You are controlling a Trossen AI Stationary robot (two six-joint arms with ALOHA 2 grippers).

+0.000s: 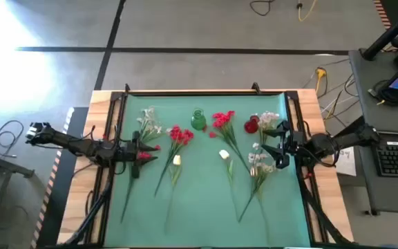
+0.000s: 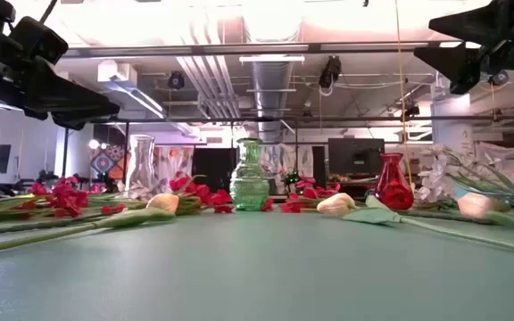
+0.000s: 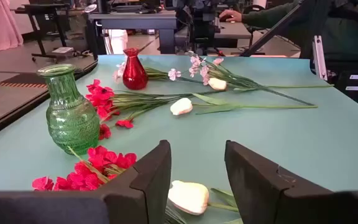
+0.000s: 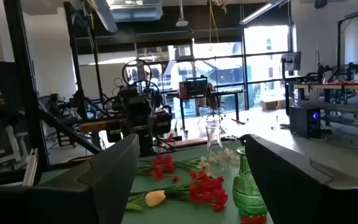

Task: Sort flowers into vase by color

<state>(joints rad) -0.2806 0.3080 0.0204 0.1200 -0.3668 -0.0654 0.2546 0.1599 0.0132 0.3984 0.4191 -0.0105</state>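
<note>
Flowers lie spread over the green mat. Red blooms (image 1: pixel 179 135) and a cream bud (image 1: pixel 177 160) rest left of centre, more red blooms (image 1: pixel 222 121) and a cream bud (image 1: pixel 224 155) at centre, and a white-pink spray (image 1: pixel 258 160) on the right. At the back stand a clear vase (image 2: pixel 141 165), a green vase (image 1: pixel 198 120) and a red vase (image 1: pixel 251 125). My left gripper (image 1: pixel 140 149) is open and empty, raised over the mat, with a cream bud (image 3: pixel 189 196) lying just beyond its fingers. My right gripper (image 1: pixel 278 145) is open and empty, raised above the white-pink spray.
A wooden frame with black rails (image 1: pixel 116 104) borders the mat. The front half of the mat (image 1: pixel 206 221) holds only long green stems. A desk with a keyboard (image 1: pixel 396 155) stands to the right of the table.
</note>
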